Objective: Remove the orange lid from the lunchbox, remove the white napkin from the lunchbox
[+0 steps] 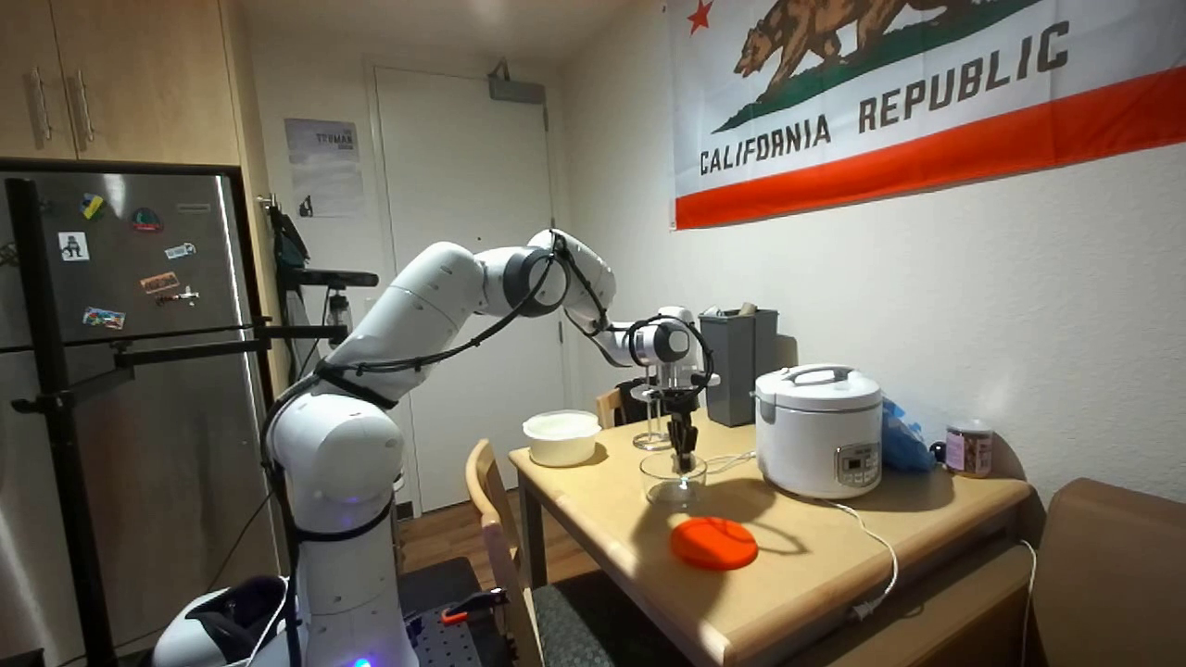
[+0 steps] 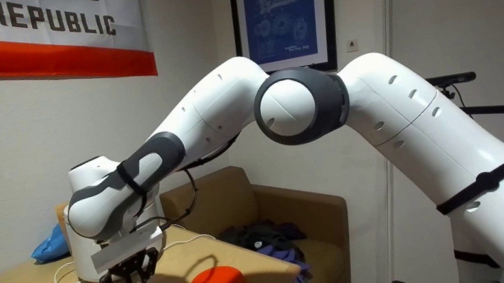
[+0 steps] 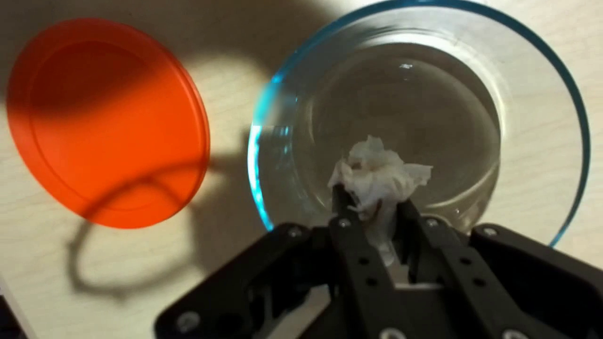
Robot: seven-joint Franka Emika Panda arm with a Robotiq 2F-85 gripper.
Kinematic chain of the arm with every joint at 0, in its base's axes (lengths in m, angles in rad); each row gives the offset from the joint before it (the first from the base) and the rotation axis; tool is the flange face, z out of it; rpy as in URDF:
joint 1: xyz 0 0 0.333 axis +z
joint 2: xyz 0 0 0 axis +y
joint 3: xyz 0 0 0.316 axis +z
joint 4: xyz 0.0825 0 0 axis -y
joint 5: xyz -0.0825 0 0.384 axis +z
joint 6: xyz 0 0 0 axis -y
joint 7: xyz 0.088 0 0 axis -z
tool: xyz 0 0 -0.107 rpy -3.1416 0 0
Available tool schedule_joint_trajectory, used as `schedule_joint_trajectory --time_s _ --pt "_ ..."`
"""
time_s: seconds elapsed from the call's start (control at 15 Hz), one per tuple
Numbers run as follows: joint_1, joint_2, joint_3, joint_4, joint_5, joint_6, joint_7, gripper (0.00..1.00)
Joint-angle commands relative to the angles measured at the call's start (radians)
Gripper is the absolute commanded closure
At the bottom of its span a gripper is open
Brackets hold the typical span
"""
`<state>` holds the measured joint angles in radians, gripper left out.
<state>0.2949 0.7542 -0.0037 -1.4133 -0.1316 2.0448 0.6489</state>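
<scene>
Wrist view: pinching crumpled white paper napkin (image 3: pixel 381 179) between black jaws, inside clear round glass lunchbox (image 3: pixel 414 103); should probably lift straight up.

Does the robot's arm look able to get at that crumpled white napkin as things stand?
Yes, it seems so: the gripper looks closed on the white napkin. The lunchbox is open on top, and the orange lid lies beside it on the table, out of the way.
</scene>
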Motion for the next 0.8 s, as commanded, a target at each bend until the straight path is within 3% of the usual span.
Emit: schedule_joint_trajectory --time_s 0.0,0.73 --pt "-0.007 -0.082 -0.018 -0.077 -0.002 0.019 -0.011 0.83" --pt "-0.086 -0.288 -0.072 -0.311 -0.004 0.090 0.013 0.84"
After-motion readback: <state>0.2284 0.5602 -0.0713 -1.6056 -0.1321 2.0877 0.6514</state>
